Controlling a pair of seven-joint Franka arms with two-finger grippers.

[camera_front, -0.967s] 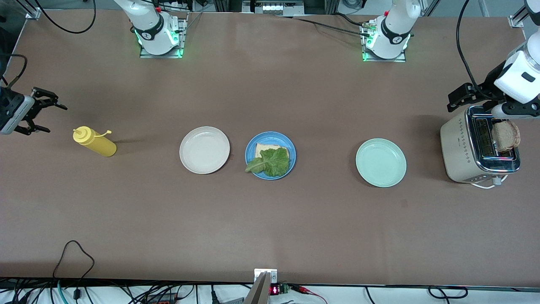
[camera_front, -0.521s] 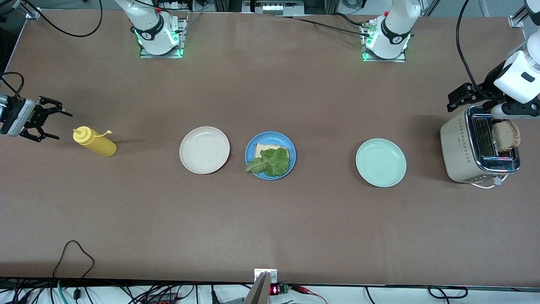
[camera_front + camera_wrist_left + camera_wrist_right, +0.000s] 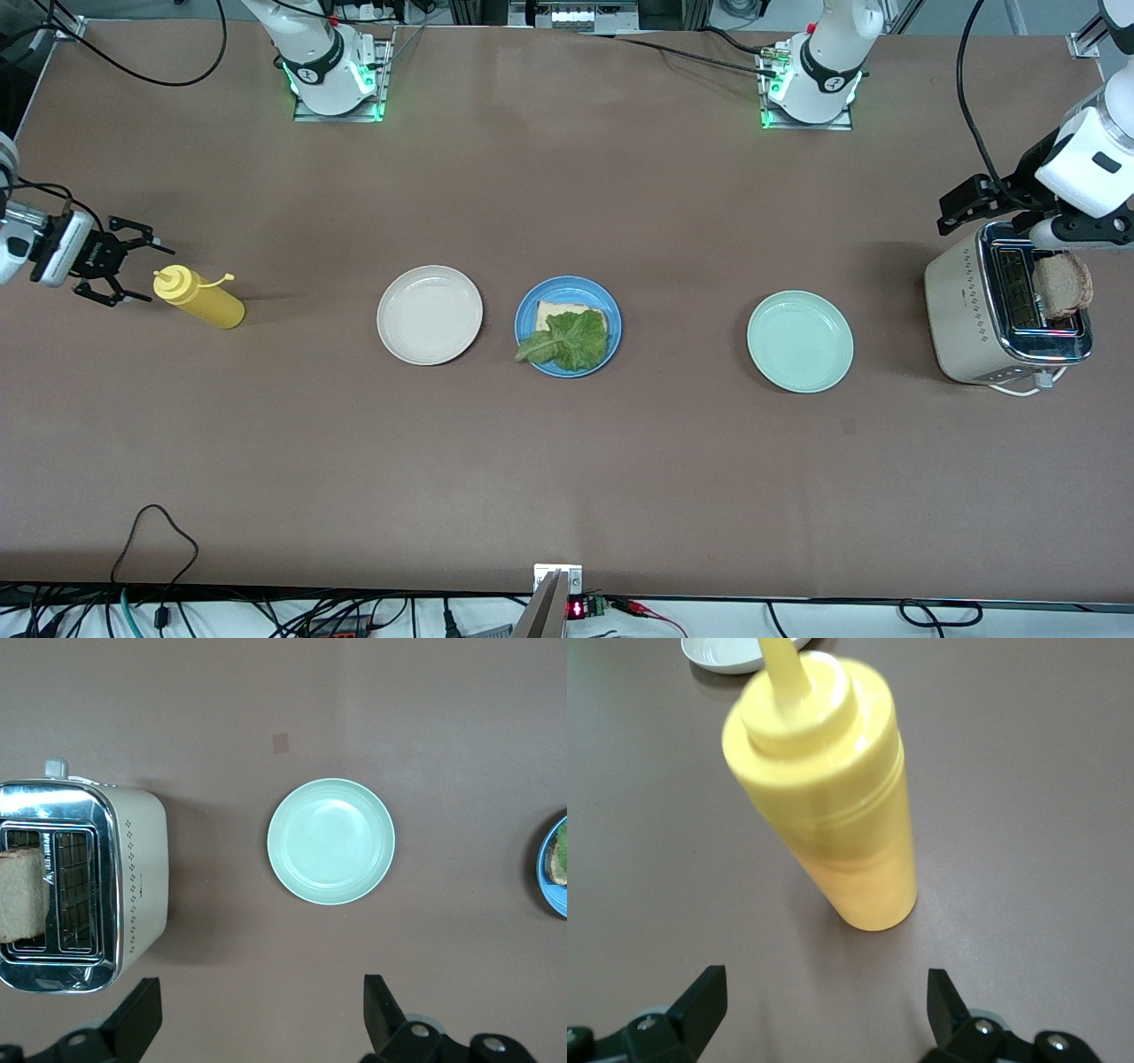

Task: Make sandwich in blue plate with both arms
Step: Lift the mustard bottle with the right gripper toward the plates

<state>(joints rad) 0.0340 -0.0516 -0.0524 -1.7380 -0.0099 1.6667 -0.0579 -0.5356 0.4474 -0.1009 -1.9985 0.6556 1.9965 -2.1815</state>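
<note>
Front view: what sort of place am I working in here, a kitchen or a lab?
Most likely a robotics lab staged as a kitchen. Two arm bases are bolted onto a bare brown table, loose cables run along its edge, and the only kitchen items are a toaster, plates and a yellow bottle.

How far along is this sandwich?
About halfway. Done: one toast slice lies on the blue plate with a lettuce leaf on top. In hand: nothing yet; the right end effector is open beside the yellow squeeze bottle, and the left end effector waits open above the toaster. Left: the second slice, standing in the toaster, must go on top.
</note>
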